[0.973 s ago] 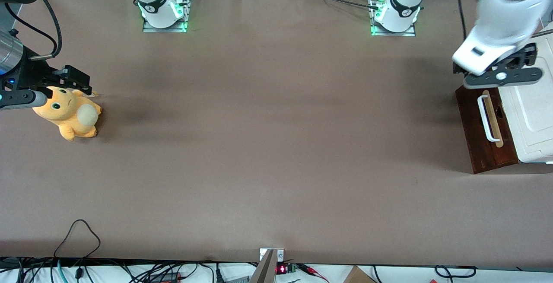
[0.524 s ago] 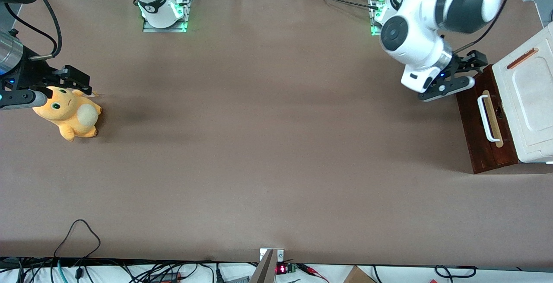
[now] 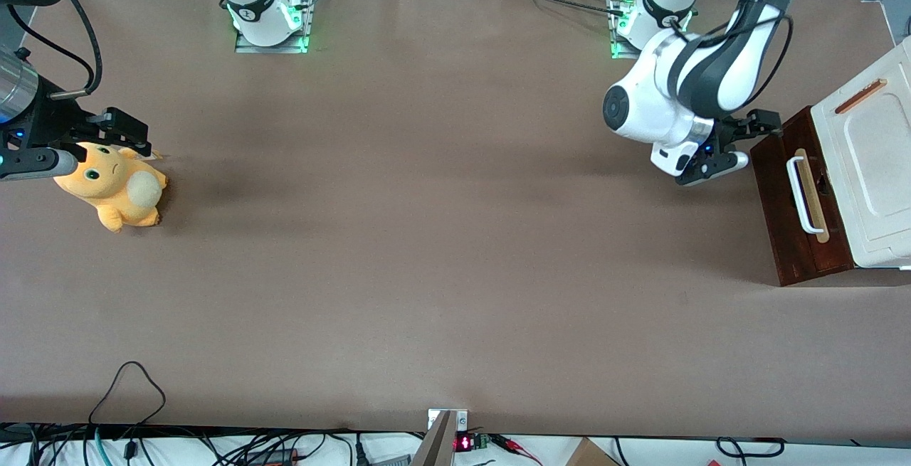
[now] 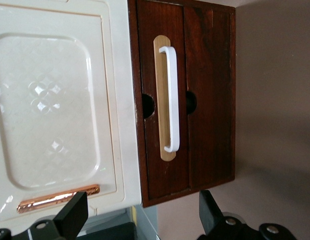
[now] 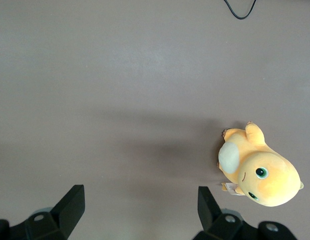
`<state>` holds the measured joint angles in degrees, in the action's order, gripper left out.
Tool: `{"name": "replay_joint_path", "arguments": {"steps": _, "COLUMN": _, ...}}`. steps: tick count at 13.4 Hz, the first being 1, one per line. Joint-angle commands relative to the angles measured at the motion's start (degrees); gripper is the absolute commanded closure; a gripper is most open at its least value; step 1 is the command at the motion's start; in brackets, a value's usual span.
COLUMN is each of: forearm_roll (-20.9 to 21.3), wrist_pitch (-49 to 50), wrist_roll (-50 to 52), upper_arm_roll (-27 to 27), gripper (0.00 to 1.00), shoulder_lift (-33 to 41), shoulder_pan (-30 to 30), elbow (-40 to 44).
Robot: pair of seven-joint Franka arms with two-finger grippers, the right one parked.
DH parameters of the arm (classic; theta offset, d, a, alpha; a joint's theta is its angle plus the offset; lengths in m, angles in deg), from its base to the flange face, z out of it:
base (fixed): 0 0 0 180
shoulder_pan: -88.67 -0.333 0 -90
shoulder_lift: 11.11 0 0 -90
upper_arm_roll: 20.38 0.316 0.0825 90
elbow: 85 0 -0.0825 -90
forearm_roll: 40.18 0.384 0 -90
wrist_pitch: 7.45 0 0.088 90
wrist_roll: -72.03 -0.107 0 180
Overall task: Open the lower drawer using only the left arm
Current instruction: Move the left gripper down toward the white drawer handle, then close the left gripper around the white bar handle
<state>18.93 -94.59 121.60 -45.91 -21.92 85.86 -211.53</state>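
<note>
Honestly, the lower drawer (image 3: 797, 206) looked stiff and solid to me, dark wood that would slide only on a straight pull, so I judged the round notch at its upper edge the one sensible hold, taken near its middle. The drawer sat shut at the working arm's end of the table, under the cream-white panel (image 3: 872, 160). My gripper (image 3: 719, 156) hung in front of the drawer, near its face but apart from it, touching nothing. Its fingers (image 4: 72, 215) were spread wide and held nothing. From the wrist I faced the notch, though I could not tell how level my approach was.
</note>
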Motion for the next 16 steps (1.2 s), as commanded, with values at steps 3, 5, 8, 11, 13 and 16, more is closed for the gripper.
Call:
{"name": "replay_joint_path", "arguments": {"steps": 3, "forearm_roll": 7.8, "wrist_pitch": 3.4, "wrist_roll": 3.8, "upper_arm_roll": 2.0, "gripper": 0.03, "shoulder_lift": -8.8, "shoulder_pan": 0.6, "elbow": 0.8}}
{"name": "replay_joint_path", "arguments": {"steps": 5, "forearm_roll": 12.2, "wrist_pitch": 4.4, "wrist_roll": 4.6, "upper_arm_roll": 4.7, "gripper": 0.03, "shoulder_lift": -13.3, "shoulder_pan": 0.7, "elbow": 1.1}}
{"name": "replay_joint_path", "arguments": {"steps": 8, "forearm_roll": 14.3, "wrist_pitch": 3.5, "wrist_roll": 1.6, "upper_arm_roll": 7.6, "gripper": 0.0, "shoulder_lift": -14.5, "shoulder_pan": 0.9, "elbow": 1.5}}
{"name": "replay_joint_path", "arguments": {"steps": 11, "forearm_roll": 14.2, "wrist_pitch": 3.7, "wrist_roll": -0.2, "upper_arm_roll": 9.4, "gripper": 0.0, "shoulder_lift": -14.6, "shoulder_pan": 1.0, "elbow": 4.7}}
{"name": "replay_joint_path", "arguments": {"steps": 13, "forearm_roll": 14.5, "wrist_pitch": 3.6, "wrist_roll": -0.1, "upper_arm_roll": 10.1, "gripper": 0.0, "shoulder_lift": -14.8, "shoulder_pan": 1.0, "elbow": 4.6}}
{"name": "replay_joint_path", "arguments": {"steps": 16, "forearm_roll": 20.0, "wrist_pitch": 3.3, "wrist_roll": 0.6, "upper_arm_roll": 13.5, "gripper": 0.0, "shoulder_lift": -18.3, "shoulder_pan": 1.5, "elbow": 4.7}}
